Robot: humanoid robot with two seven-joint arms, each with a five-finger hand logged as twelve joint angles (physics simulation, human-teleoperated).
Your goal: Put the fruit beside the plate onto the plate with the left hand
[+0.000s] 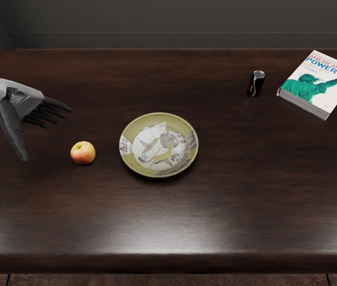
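Note:
A small red-and-yellow apple (83, 152) lies on the dark wooden table just left of the plate. The plate (130, 130) is round, olive-rimmed, with a pale patterned centre, and nothing lies on it. My left hand (34, 122) comes in from the left edge and hovers up and to the left of the apple, apart from it. Its dark fingers (52, 109) are spread and point right, the thumb hangs down, and it holds nothing. The right arm is out of view.
A dark drink can (255, 83) stands at the back right. A book (318, 83) with a green statue on its cover lies beyond it near the right edge. The table's front edge runs along the bottom.

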